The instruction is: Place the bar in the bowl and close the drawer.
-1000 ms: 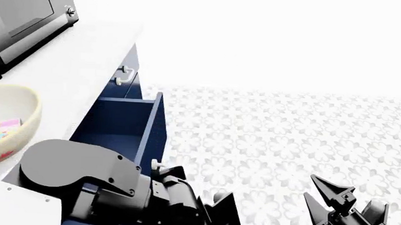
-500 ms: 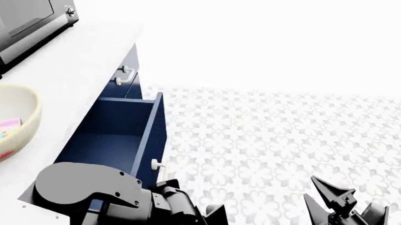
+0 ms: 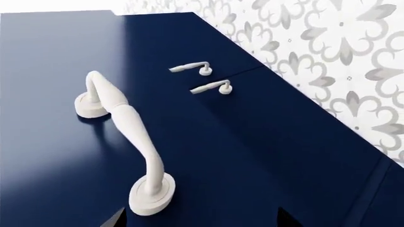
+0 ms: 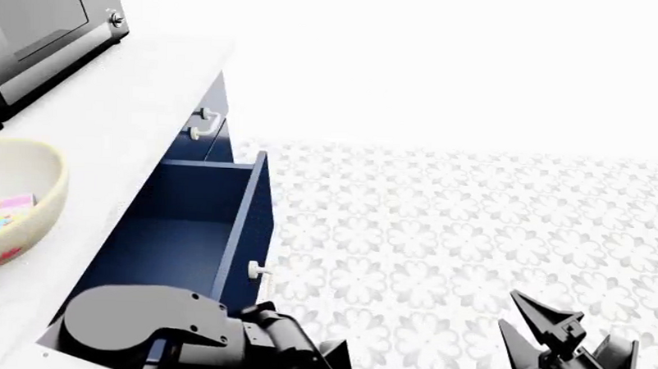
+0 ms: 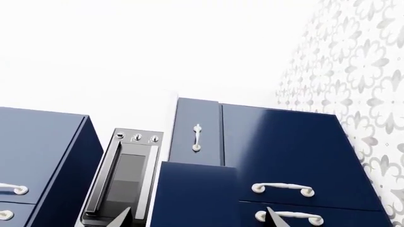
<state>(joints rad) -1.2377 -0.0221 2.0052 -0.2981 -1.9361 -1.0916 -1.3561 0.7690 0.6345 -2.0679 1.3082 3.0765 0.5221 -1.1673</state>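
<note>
Pink-yellow flat bar (image 4: 2, 207) is seen in cream-white bowl (image 4: 42, 203); navy drawer (image 4: 238, 230) stands open; right gripper (image 4: 543, 327) spread, left gripper's state cannot be told.

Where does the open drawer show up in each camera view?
Head view: drawer, open, left of centre.
Left wrist view: its front fills the picture's left.
Right wrist view: probably the navy block at bottom centre.
Shared landmark: paired white cabinet handles.

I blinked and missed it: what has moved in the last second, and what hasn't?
The robot's grey left arm drew back down along the open navy-blue drawer, uncovering more of its floor. The pink-and-yellow bar stays in the cream bowl; the drawer stays open; the right gripper barely shifted.
</note>
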